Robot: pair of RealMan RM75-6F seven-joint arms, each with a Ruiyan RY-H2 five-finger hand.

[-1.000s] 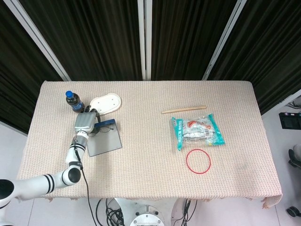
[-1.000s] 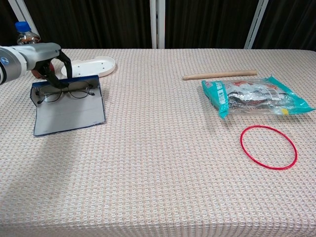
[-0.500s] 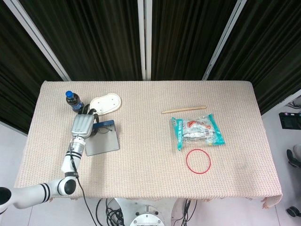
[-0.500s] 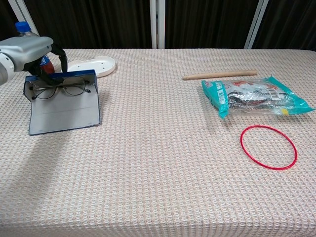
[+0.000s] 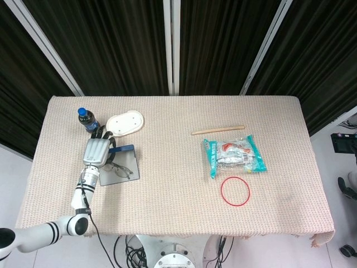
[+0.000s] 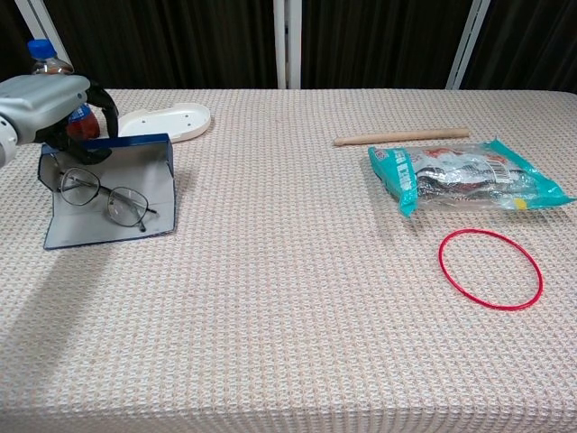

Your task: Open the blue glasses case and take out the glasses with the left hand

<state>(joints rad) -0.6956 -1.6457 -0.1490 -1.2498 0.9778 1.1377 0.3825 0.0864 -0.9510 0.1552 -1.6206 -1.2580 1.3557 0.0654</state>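
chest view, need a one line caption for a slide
Left hand tips the open blue glasses case, glasses lying loose on its flap.

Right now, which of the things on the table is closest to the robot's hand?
The blue case. The left hand is at its raised back edge, with the glasses lying on its open flap. The bottle and white tray sit just behind.

Blue glasses case [image 6: 108,185] with grey lining, red ring [image 6: 489,268], teal-and-silver packet [image 6: 464,179] — all on beige woven cloth [image 6: 297,298].
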